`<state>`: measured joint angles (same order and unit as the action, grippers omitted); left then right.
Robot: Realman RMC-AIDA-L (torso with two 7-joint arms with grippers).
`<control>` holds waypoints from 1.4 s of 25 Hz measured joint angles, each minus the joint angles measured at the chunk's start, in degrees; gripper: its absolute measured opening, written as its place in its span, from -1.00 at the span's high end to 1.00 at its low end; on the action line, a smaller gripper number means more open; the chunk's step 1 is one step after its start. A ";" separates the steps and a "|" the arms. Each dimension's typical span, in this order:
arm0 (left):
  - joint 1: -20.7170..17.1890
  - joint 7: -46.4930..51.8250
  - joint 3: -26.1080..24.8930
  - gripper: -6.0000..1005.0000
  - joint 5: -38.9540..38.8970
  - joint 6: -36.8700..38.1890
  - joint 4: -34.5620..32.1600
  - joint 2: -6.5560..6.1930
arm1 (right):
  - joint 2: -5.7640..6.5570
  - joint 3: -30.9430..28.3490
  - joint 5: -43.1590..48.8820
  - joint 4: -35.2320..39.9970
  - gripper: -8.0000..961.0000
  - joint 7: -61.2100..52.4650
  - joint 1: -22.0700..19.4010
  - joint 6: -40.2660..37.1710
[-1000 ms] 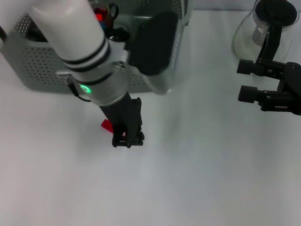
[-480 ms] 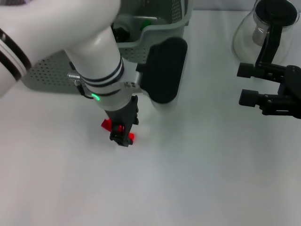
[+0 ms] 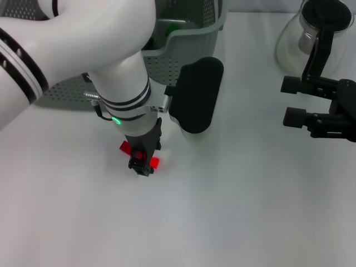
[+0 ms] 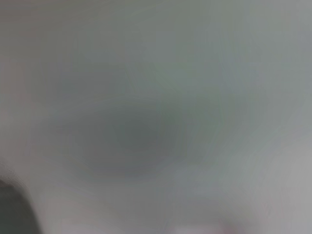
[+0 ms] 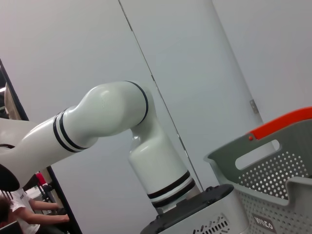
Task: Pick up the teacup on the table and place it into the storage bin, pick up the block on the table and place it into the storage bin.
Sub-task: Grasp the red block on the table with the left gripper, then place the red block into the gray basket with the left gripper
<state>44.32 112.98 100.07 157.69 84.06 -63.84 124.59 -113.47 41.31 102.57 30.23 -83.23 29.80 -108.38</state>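
White tabletop (image 3: 239, 211) fills the head view. Bin (image 3: 189, 39), grey-green with perforated walls, stands at the far left edge of the table; in the right wrist view it shows an orange handle and a small black label. Something green lies inside it, too hidden to identify.

Left gripper (image 3: 141, 165) points straight down onto the table, just in front of the bin. Its fingers straddle the red block (image 3: 125, 147), with red showing on both sides of the black fingertips. Whether they are pinching the block or only set around it cannot be told. The block rests on the table, outside the bin. The left wrist view shows only a blurred grey surface.

Right gripper (image 3: 293, 100) hangs at the right edge of the table, well apart from the block, its two fingers spread with nothing between them. A glass pot (image 3: 311, 33) with a dark lid stands just behind it.

No teacup can be identified.
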 joint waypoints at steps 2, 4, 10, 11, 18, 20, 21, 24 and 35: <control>0.00 0.03 0.43 -0.01 -0.05 -0.30 0.16 0.01 | 0.00 0.00 0.00 0.00 -0.93 0.04 -0.05 0.00; 0.01 0.11 1.00 -0.01 -0.18 -0.65 0.31 0.03 | 0.00 0.00 0.00 0.00 -0.93 0.07 -0.09 0.00; 1.21 0.23 1.36 0.01 -0.44 -1.60 2.56 0.13 | 0.00 0.00 -0.01 0.00 -0.93 0.46 -0.22 0.04; 1.33 0.25 1.38 0.01 -0.47 -1.68 2.73 0.13 | 0.00 0.00 -0.02 0.00 -0.93 0.54 -0.26 0.05; 1.60 0.36 1.44 0.03 -0.61 -1.84 3.09 0.12 | 0.00 0.00 -0.18 0.00 -0.93 0.69 -0.47 0.10; 1.64 0.36 1.44 0.21 -0.62 -1.74 3.11 0.12 | 0.00 0.00 -0.19 0.00 -0.93 0.72 -0.46 0.14; 1.65 0.37 1.43 0.29 -0.63 -1.69 3.12 0.12 | 0.00 0.00 -0.18 0.01 -0.93 0.72 -0.46 0.16; 1.82 0.52 1.38 0.48 -0.64 -1.38 3.04 0.12 | 0.00 0.00 -0.18 0.00 -0.93 0.72 -0.45 0.18; 1.83 2.86 -9.14 0.63 -12.97 17.11 -6.47 0.02 | 0.03 0.00 -0.20 0.22 -0.93 0.79 -0.45 0.09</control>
<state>46.15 115.83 90.93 144.73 101.17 -70.31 124.61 -113.44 41.31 102.37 30.45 -82.44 29.36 -108.29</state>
